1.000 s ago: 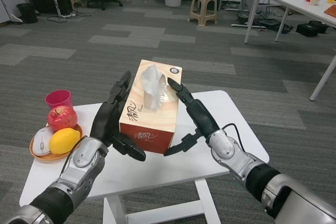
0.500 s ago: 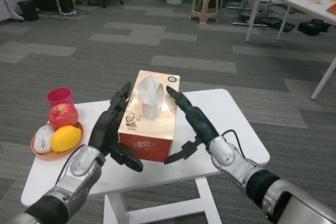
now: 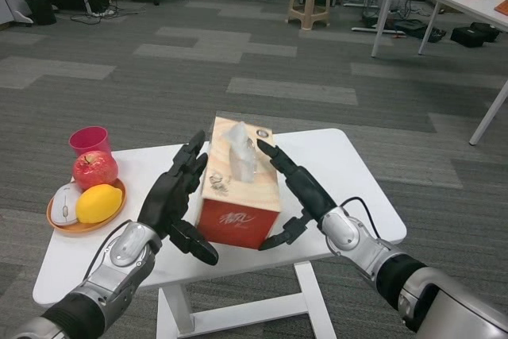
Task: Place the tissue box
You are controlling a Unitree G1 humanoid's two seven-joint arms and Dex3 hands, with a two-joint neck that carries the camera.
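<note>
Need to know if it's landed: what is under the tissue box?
The white table lies beneath the tissue box, between the left hand and right hand. The box hides its own underside, so contact cannot be confirmed.

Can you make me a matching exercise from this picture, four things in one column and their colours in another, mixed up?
Things:
1. tissue box
2. cup
3. lemon
4. computer mouse

Colours:
A. yellow
B. white
C. orange-red with a wood-look top
D. pink

Pairs: 1-C, 2-D, 3-A, 4-B
</note>
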